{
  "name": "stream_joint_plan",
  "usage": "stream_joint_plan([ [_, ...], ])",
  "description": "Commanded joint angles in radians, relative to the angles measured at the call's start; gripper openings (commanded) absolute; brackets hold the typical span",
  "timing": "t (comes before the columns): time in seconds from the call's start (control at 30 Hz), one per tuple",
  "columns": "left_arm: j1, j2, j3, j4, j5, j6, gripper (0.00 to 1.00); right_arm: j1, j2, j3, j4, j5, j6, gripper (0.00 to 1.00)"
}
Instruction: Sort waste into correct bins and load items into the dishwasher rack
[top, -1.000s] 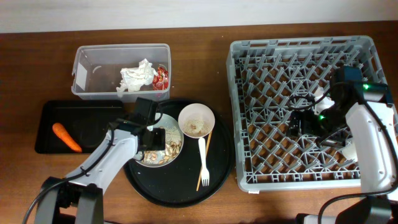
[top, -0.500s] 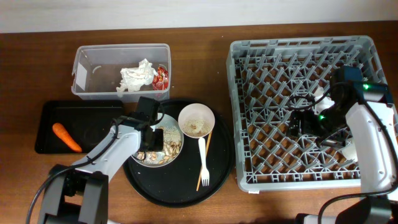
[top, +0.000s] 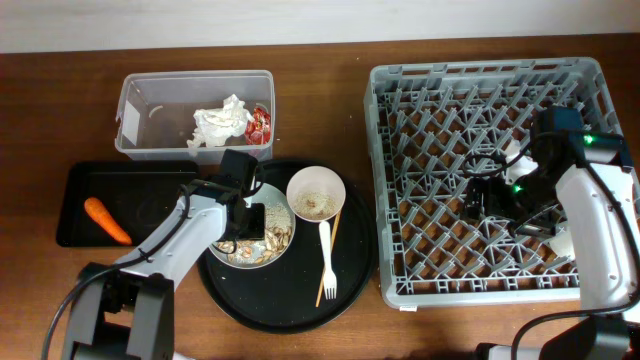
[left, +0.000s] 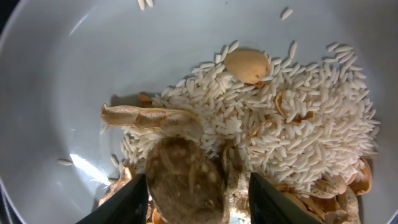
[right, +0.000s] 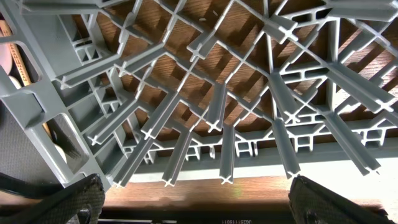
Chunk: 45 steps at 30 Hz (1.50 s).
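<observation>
My left gripper (top: 250, 222) is low over the pale plate (top: 224, 256) on the round black tray. In the left wrist view its fingers (left: 198, 202) are open on either side of a brown food scrap (left: 183, 177) lying against a heap of rice and beige scraps (left: 292, 124) on the plate (left: 68, 81). The carrot (top: 106, 220) lies in the shallow black tray (top: 150, 190). The white napkin (top: 220, 122) and red wrapper (top: 261, 125) are in the clear tub (top: 160, 100). My right gripper (top: 482, 197) is open and empty above the grey rack (top: 400, 180); the right wrist view (right: 193, 199) shows only pegs.
The cream bowl (top: 316, 192) with crumbs, the white fork (top: 326, 262) and a thin wooden stick (top: 331, 250) lie on the round black tray (top: 290, 300). White objects (top: 565, 243) in the rack are partly hidden by my right arm.
My left gripper has shifted slightly to the right over the plate. The right arm has not moved.
</observation>
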Motion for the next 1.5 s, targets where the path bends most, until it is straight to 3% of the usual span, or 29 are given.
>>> stream_joint_plan([
  [0.0, -0.003, 0.013, 0.002, -0.001, 0.007, 0.005, 0.50, 0.006, -0.002, 0.002, -0.005, 0.009, -0.011, 0.98],
  [0.07, -0.003, 0.013, 0.002, -0.002, 0.008, 0.005, 0.43, 0.006, -0.002, 0.002, -0.006, 0.009, -0.011, 0.98],
  [0.13, -0.003, 0.013, 0.002, -0.002, 0.008, 0.005, 0.27, 0.006, -0.002, 0.002, -0.007, 0.010, -0.011, 0.98],
  [0.27, -0.003, 0.008, 0.023, -0.024, 0.007, 0.006, 0.15, 0.006, -0.002, 0.002, -0.008, 0.009, -0.014, 0.98],
  [0.37, -0.003, -0.046, 0.155, -0.157, -0.112, 0.006, 0.04, 0.006, -0.002, 0.002, -0.008, 0.010, -0.014, 0.98],
  [0.47, 0.036, -0.117, 0.216, -0.188, -0.134, 0.010, 0.00, 0.006, -0.002, 0.002, -0.008, 0.010, -0.014, 0.99],
  [0.57, 0.201, -0.129, 0.216, -0.188, -0.133, 0.014, 0.00, 0.006, -0.002, 0.002, -0.008, 0.010, -0.014, 0.98],
  [0.63, 0.409, -0.128, 0.216, -0.121, -0.133, 0.021, 0.01, 0.006, -0.002, 0.002, -0.008, 0.010, -0.014, 0.98],
  [0.8, 0.600, -0.072, 0.216, 0.038, -0.133, 0.020, 0.01, 0.006, -0.002, 0.002, -0.008, 0.009, -0.014, 0.98],
  [0.93, 0.664, 0.030, 0.216, 0.109, -0.133, 0.021, 0.17, 0.006, -0.002, 0.002, -0.008, 0.010, -0.014, 0.98],
  [0.97, 0.672, 0.032, 0.216, 0.120, -0.132, 0.021, 0.47, 0.006, -0.002, 0.002, -0.008, 0.010, -0.014, 0.98],
  [1.0, 0.673, 0.032, 0.217, 0.132, -0.129, 0.021, 0.87, 0.006, -0.002, 0.002, -0.009, 0.009, -0.014, 0.98],
  [1.03, 0.673, 0.030, 0.224, 0.123, -0.116, 0.021, 0.99, 0.006, -0.002, 0.002, -0.011, 0.010, -0.014, 0.98],
  [1.07, 0.672, 0.027, 0.229, 0.111, -0.107, 0.021, 0.99, 0.006, -0.002, 0.002, -0.012, 0.010, -0.014, 0.98],
  [1.17, 0.644, -0.059, 0.253, -0.005, 0.105, 0.020, 0.99, 0.006, -0.002, 0.002, -0.010, 0.009, -0.014, 0.98],
  [1.27, 0.506, -0.113, 0.253, -0.145, 0.158, 0.044, 0.99, 0.006, -0.002, 0.002, -0.009, 0.009, -0.014, 0.98],
  [1.33, 0.259, -0.112, 0.248, -0.298, 0.157, 0.066, 0.99, 0.006, -0.002, 0.002, -0.010, 0.009, -0.014, 0.98],
  [1.4, 0.090, -0.112, 0.223, -0.330, 0.154, 0.066, 0.99, 0.006, -0.002, 0.002, -0.013, 0.009, -0.014, 0.98],
  [1.47, -0.065, -0.112, 0.159, -0.338, 0.154, 0.066, 0.89, 0.006, -0.002, 0.002, -0.013, 0.009, -0.014, 0.98],
])
